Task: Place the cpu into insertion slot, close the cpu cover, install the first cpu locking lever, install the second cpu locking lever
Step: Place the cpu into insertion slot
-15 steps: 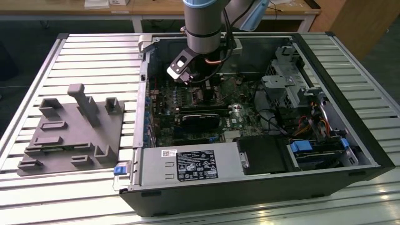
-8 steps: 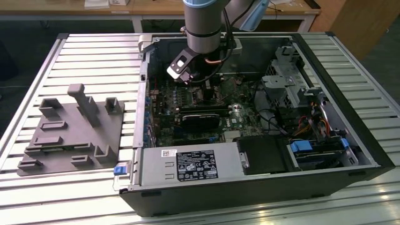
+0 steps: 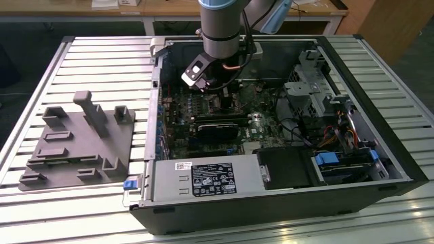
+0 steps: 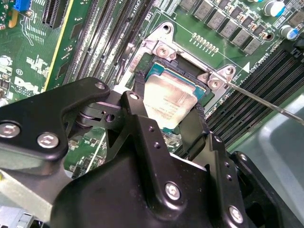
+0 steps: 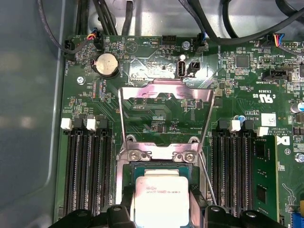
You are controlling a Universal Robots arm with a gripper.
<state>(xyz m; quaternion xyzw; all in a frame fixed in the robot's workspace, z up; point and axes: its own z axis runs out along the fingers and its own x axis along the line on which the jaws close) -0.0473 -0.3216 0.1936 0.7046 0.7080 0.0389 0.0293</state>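
Observation:
My gripper (image 5: 161, 209) is shut on the cpu (image 5: 160, 194), a silvery square chip held by two opposite edges between black fingers (image 4: 135, 111). The chip sits over the insertion slot (image 5: 161, 166), level with its rim; I cannot tell whether it is seated. In the second wrist view the cpu (image 4: 168, 102) covers most of the insertion slot (image 4: 183, 71). The cpu cover (image 5: 166, 87) is swung open and stands tilted up from the socket's hinge. A thin wire locking lever (image 4: 266, 102) stands raised beside the socket. In the exterior view the gripper (image 3: 218, 95) reaches down into the computer case.
Memory slots (image 5: 88, 171) flank the socket on both sides. Inside the case are a black graphics card (image 3: 220, 129), a labelled grey power supply (image 3: 203, 180) and drive bays (image 3: 339, 162). A grey fixture block (image 3: 74, 142) stands on the slatted table at the exterior view's left.

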